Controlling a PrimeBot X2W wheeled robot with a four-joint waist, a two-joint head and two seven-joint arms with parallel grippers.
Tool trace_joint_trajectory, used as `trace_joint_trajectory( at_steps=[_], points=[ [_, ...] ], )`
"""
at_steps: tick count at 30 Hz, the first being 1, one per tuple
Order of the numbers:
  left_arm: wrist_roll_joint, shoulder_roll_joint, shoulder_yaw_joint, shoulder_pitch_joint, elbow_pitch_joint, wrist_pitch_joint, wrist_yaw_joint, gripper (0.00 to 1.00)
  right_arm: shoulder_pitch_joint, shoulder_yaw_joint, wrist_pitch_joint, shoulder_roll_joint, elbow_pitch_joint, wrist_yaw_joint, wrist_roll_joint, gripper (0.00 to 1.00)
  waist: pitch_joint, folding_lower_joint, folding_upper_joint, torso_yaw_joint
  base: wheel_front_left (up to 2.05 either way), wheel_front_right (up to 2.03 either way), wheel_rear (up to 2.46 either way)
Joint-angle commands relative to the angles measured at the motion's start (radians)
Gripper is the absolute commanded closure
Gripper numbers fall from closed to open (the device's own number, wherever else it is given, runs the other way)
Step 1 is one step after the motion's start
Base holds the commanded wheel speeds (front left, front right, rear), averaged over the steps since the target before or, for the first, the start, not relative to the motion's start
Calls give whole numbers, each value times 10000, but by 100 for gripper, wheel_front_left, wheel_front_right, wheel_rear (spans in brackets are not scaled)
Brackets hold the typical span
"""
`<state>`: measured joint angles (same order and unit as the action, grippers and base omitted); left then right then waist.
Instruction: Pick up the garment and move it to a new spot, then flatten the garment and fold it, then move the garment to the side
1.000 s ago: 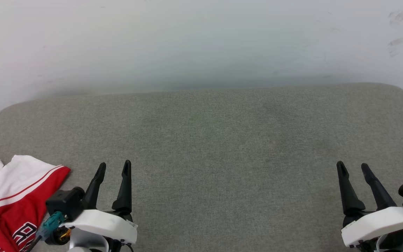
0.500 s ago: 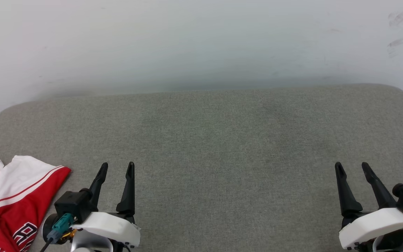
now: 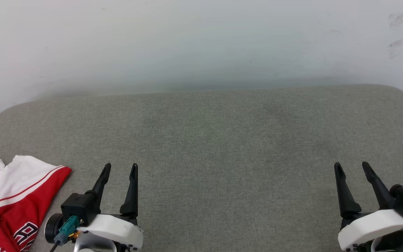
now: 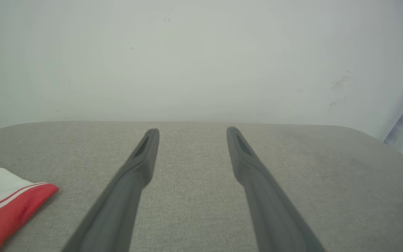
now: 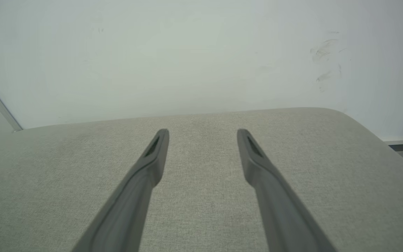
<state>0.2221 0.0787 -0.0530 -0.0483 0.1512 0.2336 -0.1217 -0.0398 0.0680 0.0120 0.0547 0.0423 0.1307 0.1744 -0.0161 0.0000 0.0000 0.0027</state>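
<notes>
A pale, smooth wall [image 3: 201, 42], faintly scuffed at its upper right, stands behind a broad grey bench [image 3: 222, 140] upholstered in coarse woven cloth, its far corners rounded. At the bench's near left corner lies the garment [image 3: 16, 196], a soft red shirt rumpled into loose folds, with a white sleeve edged by red-and-white stripes and white lettering on the red cloth. The sleeve's striped end points toward the bench's middle, and the frame cuts off so much of the shirt that its long axis cannot be told. Near it, fingers clear of the cloth, the left tool [image 3: 121, 167] hovers with its two long, tapered dark fingers spread wide, holding nothing. Well apart, at the near right, the right tool [image 3: 351, 165] stands likewise wide open and empty over bare upholstery.
</notes>
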Motion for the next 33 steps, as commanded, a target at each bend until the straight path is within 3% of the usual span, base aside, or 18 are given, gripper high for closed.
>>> trace_joint_trajectory(
  at_steps=[1, 14, 19, 33],
  points=[
    [-179, -29, 16, 29, -4, 105, -23, 0, -31, 22, -48, -41, 82, 0, -216, 0, 3, 0, 0, 7, 0, 0, 0],
    [-819, -92, 94, -7, 57, 331, -66, 0, -92, 62, -241, -56, 160, 0, -681, 0, -34, 0, 0, 172, 0, 0, 0],
    [-600, -108, 157, -23, 124, 318, -78, 0, -80, 107, -241, -56, 154, -1, -550, 0, -36, 0, 0, 385, 0, 0, 0],
    [-413, -121, 606, -136, 160, 318, -92, 0, -41, -380, -179, -55, 307, -1, -476, 0, -18, 0, 0, 1965, 0, 0, 0]
  ],
)
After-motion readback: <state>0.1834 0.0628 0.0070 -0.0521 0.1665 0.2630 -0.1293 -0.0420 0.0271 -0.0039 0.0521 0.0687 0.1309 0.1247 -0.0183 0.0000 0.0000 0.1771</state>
